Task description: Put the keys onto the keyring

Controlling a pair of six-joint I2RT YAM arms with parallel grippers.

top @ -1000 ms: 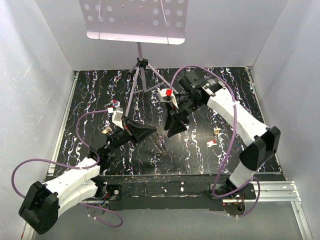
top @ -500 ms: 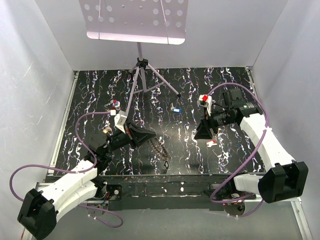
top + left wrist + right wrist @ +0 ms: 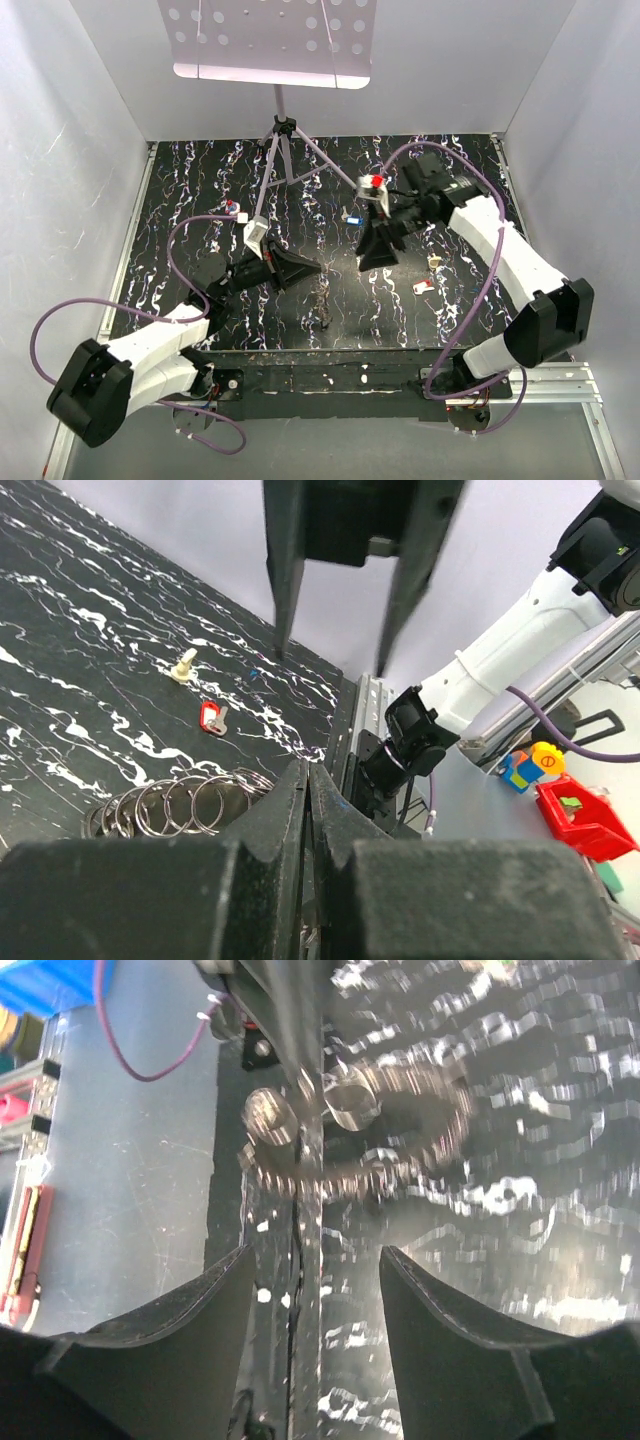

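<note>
Left end effector (image 3: 308,778): jaws pressed together; keyring (image 3: 180,805) just beside it, lower left of frame. Right end effector (image 3: 315,1260): jaws spread wide. Red key (image 3: 212,717), cream key (image 3: 183,667): loose on tabletop (image 3: 60,630), centre-left.

**Three cameras: one high fixed view and two wrist views, all meeting at the keyring (image 3: 322,300).**

The top external camera sits above and behind the arm bases. It looks down and forward over the whole desk (image 3: 200,190), from far enough to take in both arms and the music stand (image 3: 270,40) at the back. The left wrist camera sits low and close behind the left gripper (image 3: 308,780) and faces across the desk toward the right arm's base (image 3: 425,735). The right gripper (image 3: 332,658) hangs into the top of its view. The right wrist camera looks steeply down between its own fingers (image 3: 150,1350), well above the desk, and its picture is blurred. The keyring shows in all three views.
</note>
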